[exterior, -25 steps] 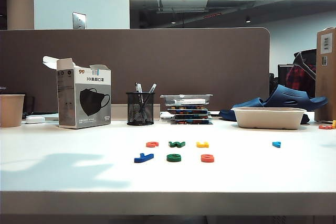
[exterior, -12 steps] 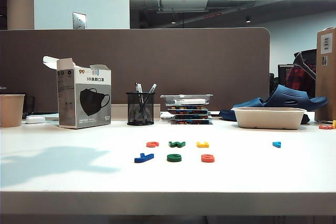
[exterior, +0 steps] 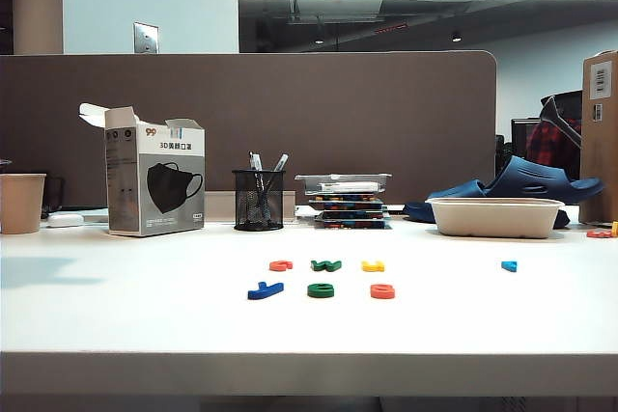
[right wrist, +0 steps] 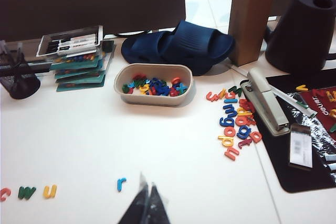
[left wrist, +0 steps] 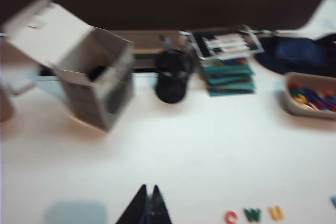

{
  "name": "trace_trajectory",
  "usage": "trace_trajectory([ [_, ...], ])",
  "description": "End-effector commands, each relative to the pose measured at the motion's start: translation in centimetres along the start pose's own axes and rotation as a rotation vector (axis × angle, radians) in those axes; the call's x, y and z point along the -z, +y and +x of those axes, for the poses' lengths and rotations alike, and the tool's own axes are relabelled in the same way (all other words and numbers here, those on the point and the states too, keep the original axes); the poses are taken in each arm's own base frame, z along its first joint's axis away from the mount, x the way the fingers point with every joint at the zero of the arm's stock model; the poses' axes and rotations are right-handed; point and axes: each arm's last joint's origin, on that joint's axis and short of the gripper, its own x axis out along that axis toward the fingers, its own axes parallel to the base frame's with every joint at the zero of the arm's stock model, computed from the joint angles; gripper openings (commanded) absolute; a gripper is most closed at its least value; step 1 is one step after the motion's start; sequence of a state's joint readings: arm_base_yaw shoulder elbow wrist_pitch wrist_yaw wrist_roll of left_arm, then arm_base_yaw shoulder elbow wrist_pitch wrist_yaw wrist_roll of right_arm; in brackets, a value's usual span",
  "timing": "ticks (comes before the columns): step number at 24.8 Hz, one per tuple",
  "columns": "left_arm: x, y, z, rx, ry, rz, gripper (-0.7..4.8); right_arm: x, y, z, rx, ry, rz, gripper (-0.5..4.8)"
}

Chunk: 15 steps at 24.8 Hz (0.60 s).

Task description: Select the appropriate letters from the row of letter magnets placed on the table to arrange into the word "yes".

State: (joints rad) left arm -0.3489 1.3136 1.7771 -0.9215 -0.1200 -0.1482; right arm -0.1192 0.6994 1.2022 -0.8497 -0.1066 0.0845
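White table (exterior: pixel 116 315), both grippers (left wrist: pixel 147 205) (right wrist: pixel 146 205) pinched together above, mask box (exterior: pixel 154 183) behind letters (exterior: pixel 321 289).

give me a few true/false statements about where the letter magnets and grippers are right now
1. The dark blue letter, dark green letter and red-orange letter lie in a front line on the table. True.
2. The left gripper holds the yellow letter. False: it is shut on nothing, above bare table.
3. The light blue letter lies apart from the others. True.
4. The right gripper is wide open. False: it is shut.
5. The beige tray is empty. False: it holds many letters.
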Motion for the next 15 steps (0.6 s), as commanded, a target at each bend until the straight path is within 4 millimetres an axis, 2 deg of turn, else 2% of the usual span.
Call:
trace_trajectory([
  [1,-0.6,1.7,-1.1,-0.045,-0.056,0.026,-0.05,1.2,0.0,-0.8,-0.003,-0.037,-0.002,-0.02],
  [3,-0.6,2.8,-2.1,-0.072,-0.068,0.031,-0.05,2.2,0.0,-1.2,-0.009,-0.057,-0.005,-0.02],
  [8,0.0,3.0,-5.3,-0.112,-0.090,0.028,-0.05,4.1,-0.1,-1.7,-0.019,-0.092,-0.005,-0.02],
  [9,0.2,3.1,-6.5,-0.125,-0.111,0.028,-0.05,4.6,-0.2,-1.7,-0.022,-0.097,0.010,-0.02],
  [11,0.5,3.1,-7.9,-0.127,-0.137,0.026,-0.05,5.4,-0.2,-1.6,-0.024,-0.106,0.009,-0.02],
  [15,1.2,3.4,-9.9,-0.210,-0.149,0.048,-0.05,6.5,-0.3,-1.4,-0.064,-0.108,0.024,-0.02],
])
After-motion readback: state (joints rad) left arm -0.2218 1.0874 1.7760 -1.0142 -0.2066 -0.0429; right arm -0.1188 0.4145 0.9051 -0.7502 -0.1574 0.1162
